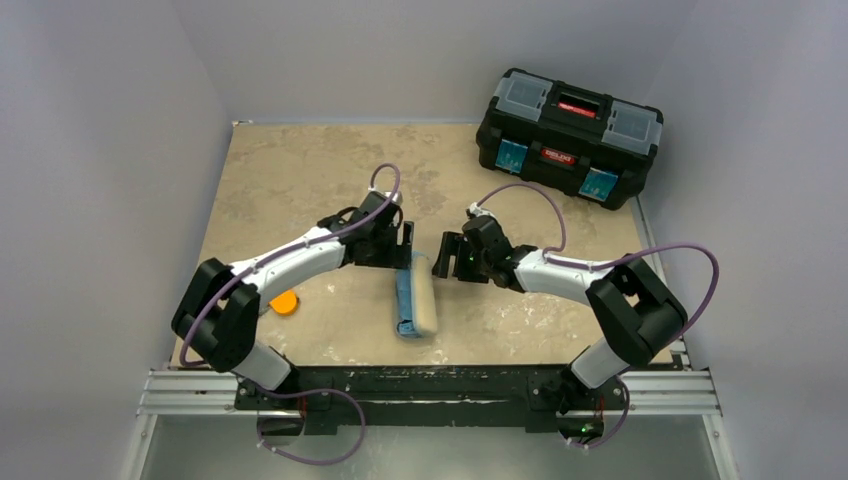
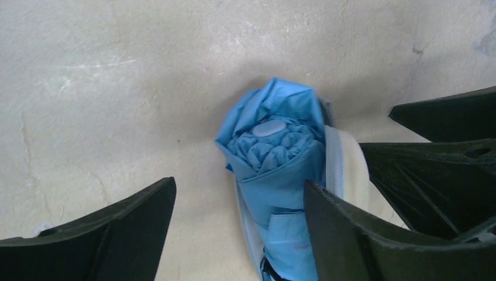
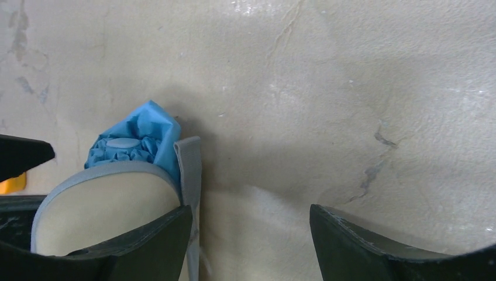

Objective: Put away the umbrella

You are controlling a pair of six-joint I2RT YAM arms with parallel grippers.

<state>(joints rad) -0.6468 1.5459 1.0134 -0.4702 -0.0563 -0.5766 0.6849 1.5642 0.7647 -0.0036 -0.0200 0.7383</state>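
Note:
The umbrella (image 1: 404,294) lies folded on the table, a light blue roll, tucked partly into the grey-beige case (image 1: 427,303) on its right. My left gripper (image 1: 405,247) hangs over its far end, open. In the left wrist view the umbrella (image 2: 281,170) lies between the fingers, close to the right finger (image 2: 351,234), with a wide gap to the left one. The case (image 2: 351,167) shows behind that finger. My right gripper (image 1: 446,260) is open just right of the case. In the right wrist view only bare table lies between its fingers (image 3: 251,216); the case (image 3: 105,211) and the umbrella tip (image 3: 137,143) are at the left.
A black toolbox (image 1: 568,135) stands shut at the back right corner. A small orange tape measure (image 1: 285,302) lies by the left arm's elbow. A grey flap (image 3: 188,167) of the case hangs beside the right gripper's left finger. The two grippers are close together.

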